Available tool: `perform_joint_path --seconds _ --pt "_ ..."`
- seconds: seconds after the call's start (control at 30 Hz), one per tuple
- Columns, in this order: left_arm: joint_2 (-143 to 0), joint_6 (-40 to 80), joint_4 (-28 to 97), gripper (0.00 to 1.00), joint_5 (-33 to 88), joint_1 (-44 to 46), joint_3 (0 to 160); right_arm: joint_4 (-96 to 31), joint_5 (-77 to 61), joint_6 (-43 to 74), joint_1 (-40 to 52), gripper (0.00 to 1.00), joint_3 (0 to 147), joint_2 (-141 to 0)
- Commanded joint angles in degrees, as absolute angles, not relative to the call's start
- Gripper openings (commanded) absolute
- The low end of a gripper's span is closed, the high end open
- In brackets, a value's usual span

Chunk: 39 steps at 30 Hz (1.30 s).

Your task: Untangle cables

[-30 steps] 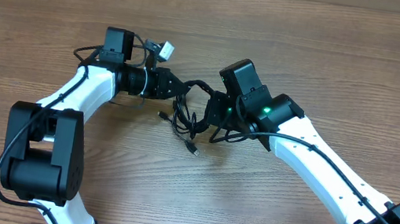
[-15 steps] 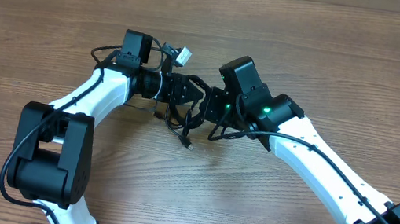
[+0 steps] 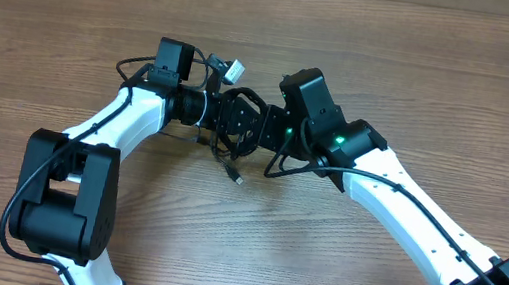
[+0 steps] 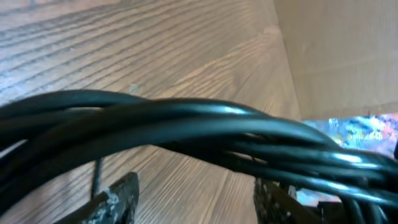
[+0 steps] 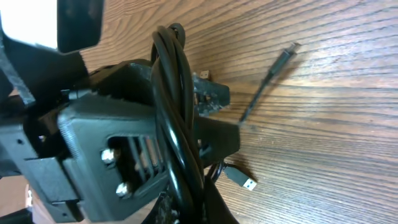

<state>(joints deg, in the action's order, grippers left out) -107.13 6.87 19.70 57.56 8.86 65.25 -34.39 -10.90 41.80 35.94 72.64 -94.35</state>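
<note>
While my right gripper (image 3: 266, 135) pinches the thin black bendy cables (image 5: 177, 124) mid-frame, my left gripper (image 4: 198, 196) holds its jaws apart.

Soft, even light falls on the bench (image 3: 71, 14) from above, and shadows are faint. The overhead view is sharp. In the left wrist view the cables (image 4: 186, 124) sit very close, blurry, with bright shiny streaks. The right wrist view goes blurry at its bottom edge.
</note>
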Motion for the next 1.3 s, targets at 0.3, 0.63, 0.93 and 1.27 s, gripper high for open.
perform_joint_path --seconds 0.3,0.63,0.93,1.27 --pt "-106.5 1.2 20.1 0.64 66.1 4.5 65.8 -42.4 -14.9 38.2 28.4 0.04 72.6 -94.0" --pt "-106.5 -1.3 21.0 0.67 59.1 4.4 65.8 -41.0 -31.9 31.1 26.2 0.04 72.6 -94.0" --pt "-106.5 -1.3 21.3 0.74 55.9 3.2 65.8 -41.5 -33.4 29.9 26.2 0.04 72.6 -94.0" --pt "-106.5 -1.3 22.5 0.74 56.6 0.6 65.8 -40.3 -35.2 29.7 26.2 0.04 72.6 -94.0"
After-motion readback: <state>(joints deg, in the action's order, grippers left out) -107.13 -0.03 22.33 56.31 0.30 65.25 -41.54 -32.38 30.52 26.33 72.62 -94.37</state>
